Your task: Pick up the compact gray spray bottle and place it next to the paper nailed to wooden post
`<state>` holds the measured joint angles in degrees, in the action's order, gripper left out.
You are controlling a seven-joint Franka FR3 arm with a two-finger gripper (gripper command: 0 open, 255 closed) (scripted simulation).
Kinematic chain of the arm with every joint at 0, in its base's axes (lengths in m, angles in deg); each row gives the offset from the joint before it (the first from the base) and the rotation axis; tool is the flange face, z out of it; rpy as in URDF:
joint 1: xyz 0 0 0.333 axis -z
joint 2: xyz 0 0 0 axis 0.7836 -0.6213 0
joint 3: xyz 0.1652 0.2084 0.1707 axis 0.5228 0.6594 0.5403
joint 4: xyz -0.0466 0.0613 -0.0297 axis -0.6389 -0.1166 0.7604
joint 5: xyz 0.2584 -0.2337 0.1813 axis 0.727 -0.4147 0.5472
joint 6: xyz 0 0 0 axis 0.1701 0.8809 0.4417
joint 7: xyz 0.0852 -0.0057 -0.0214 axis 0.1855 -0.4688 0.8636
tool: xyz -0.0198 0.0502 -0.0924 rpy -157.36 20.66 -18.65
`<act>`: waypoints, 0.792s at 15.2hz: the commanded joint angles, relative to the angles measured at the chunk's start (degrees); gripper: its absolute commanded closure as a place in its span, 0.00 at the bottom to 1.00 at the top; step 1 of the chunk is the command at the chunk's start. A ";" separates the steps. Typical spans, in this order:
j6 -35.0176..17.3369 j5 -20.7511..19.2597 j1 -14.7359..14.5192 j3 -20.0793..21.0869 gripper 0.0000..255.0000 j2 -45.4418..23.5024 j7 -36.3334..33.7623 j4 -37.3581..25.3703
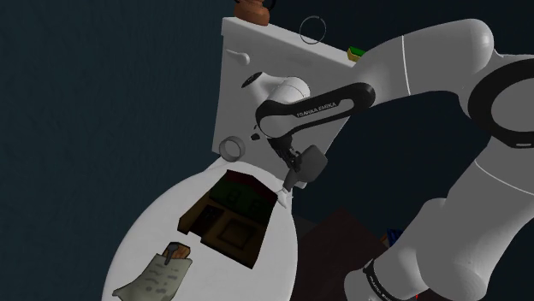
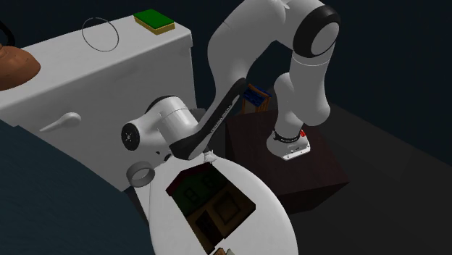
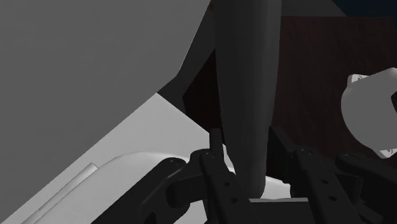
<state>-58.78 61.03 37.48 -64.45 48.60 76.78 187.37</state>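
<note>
The gripper (image 3: 248,133) is clenched on the spray bottle (image 3: 245,76); its two black fingers press against the bottle's sides, and the dark grey body (long and smooth, narrowing towards the palm) runs straight out between them. The tool hangs with it at the back edge of the white toilet lid (image 1: 163,231), just in front of the tank (image 1: 257,77); whether the bottle touches the lid I cannot tell. A dark box (image 1: 227,214) lies on the lid just beside the gripper; a small ring (image 1: 231,148) sits near the tool, by the tank's foot. The paper on its wooden post (image 1: 163,275) lies well apart from the gripper, past the box at the lid's far end.
</note>
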 commanded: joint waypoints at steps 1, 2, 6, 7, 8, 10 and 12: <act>0.00 0.00 0.00 -0.01 1.00 -0.01 -0.01 0.02; 0.00 0.01 0.00 -0.01 1.00 -0.03 -0.01 0.00; 1.30 0.09 -0.03 0.02 1.00 0.84 0.46 -0.50; 1.96 0.13 -0.05 0.04 1.00 1.24 0.68 -0.80; 2.62 0.16 -0.08 0.06 1.00 1.64 0.91 -1.10; 3.94 0.23 -0.12 0.10 1.00 2.41 1.37 -1.73; 5.28 0.28 -0.16 0.14 1.00 3.14 1.83 -2.41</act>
<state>-54.29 61.30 37.34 -64.30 51.44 78.46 185.42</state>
